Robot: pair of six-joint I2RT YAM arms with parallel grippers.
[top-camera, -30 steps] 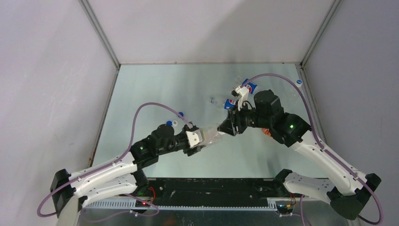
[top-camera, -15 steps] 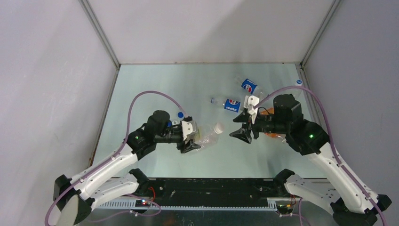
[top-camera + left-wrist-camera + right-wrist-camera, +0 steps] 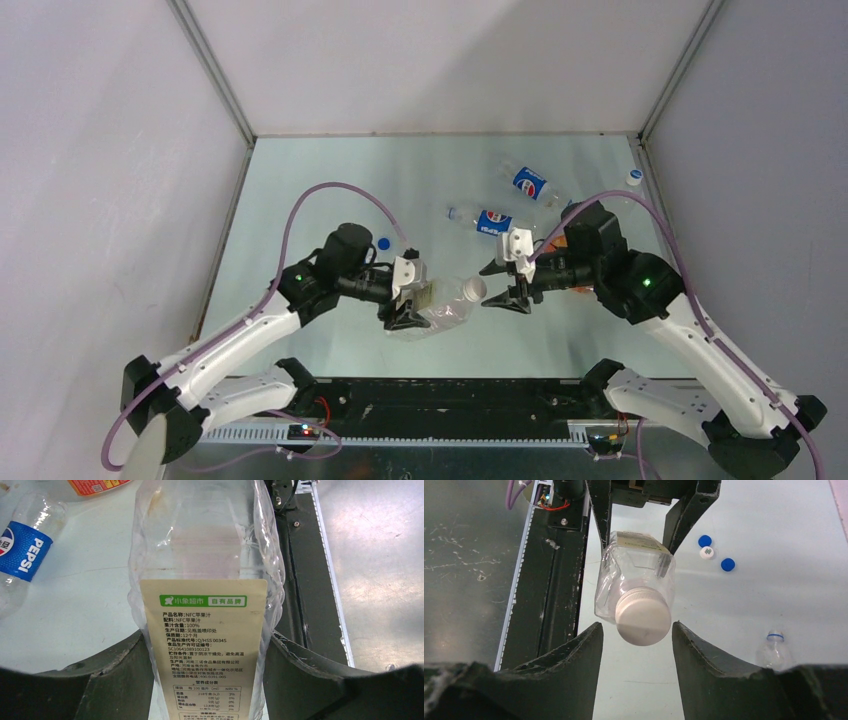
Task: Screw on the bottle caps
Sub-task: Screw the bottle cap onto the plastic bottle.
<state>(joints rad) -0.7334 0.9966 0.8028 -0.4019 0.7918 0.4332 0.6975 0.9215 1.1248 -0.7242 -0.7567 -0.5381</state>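
Note:
My left gripper (image 3: 413, 300) is shut on a clear square bottle (image 3: 443, 306) with a beige label, held lying with its mouth toward the right arm. In the left wrist view (image 3: 206, 639) both fingers press on the bottle's sides (image 3: 202, 545). A white cap (image 3: 472, 289) sits on the bottle's mouth. My right gripper (image 3: 493, 287) is open just right of that cap. In the right wrist view (image 3: 636, 627) its fingertips flank the cap (image 3: 643, 616) without touching. Two blue caps (image 3: 705, 540) (image 3: 727, 564) and a white cap (image 3: 707, 553) lie loose on the table.
Two Pepsi bottles (image 3: 491, 221) (image 3: 530, 183) lie at the back right, one also in the left wrist view (image 3: 22, 550). An orange-labelled bottle (image 3: 95, 486) lies by the right arm. A clear bottle is at the far right edge, a blue cap (image 3: 383, 242) behind the left arm.
My right gripper came off the bottle's mouth, leaving the white cap on it, backed away open, then came close again. My left arm carried the bottle slightly nearer.

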